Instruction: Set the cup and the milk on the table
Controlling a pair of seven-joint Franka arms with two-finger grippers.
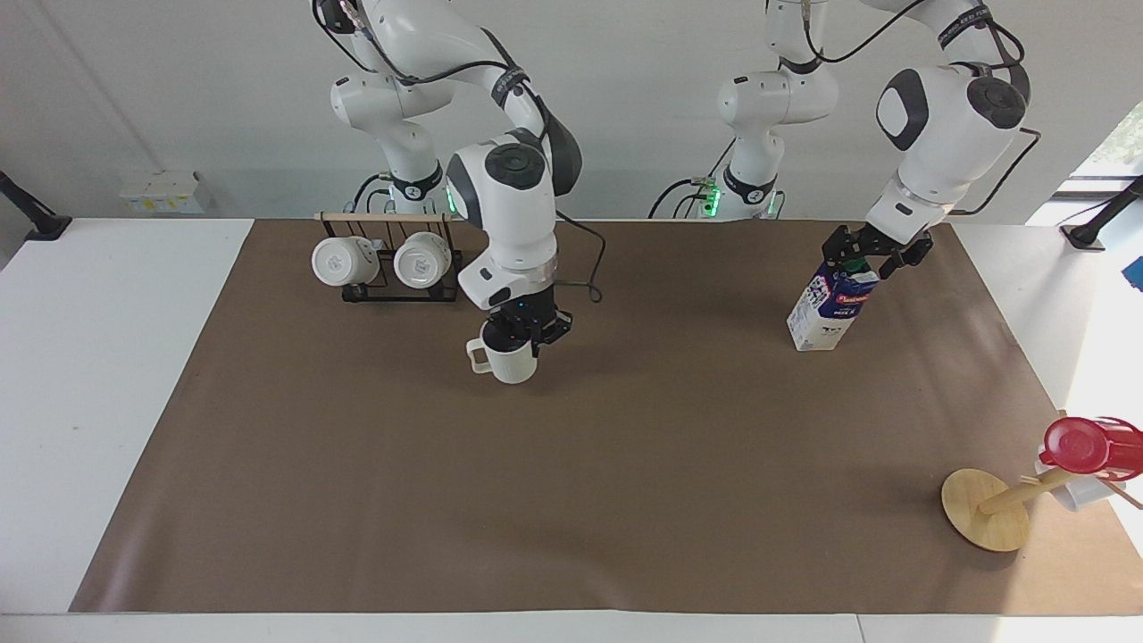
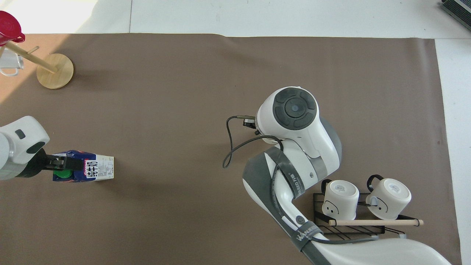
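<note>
While my right gripper [image 1: 527, 332] carries the cream-white ribbed mug with a loop handle [image 1: 507, 360] over the wide white table with its matte brown sheet [image 1: 625, 464], beside the black wire rack with a wooden rail [image 1: 388, 268] that holds two smooth white mugs, I judge the step in hand to be carrying it across toward the milk carton. My right fingers are pinched on the mug's rim, one inside the mouth. Its base is clear of the sheet. To set it down well I would lower straight, keep the mug level, and release only once the base sits flat, since a rim pinch lets a mug swing.

My left gripper [image 1: 864, 254] sits at the gabled top of the tall blue-and-white milk carton with a green screw cap [image 1: 830, 308], fingers spread as wide as they go to either side of the cap. The carton stands on the sheet toward the left arm's end, upright. Folded cardboard is light and top-heavy, so I would keep it upright while drawing away. The ribbed glaze likely slips more than the paper sheet, which should grip both bases.
</note>
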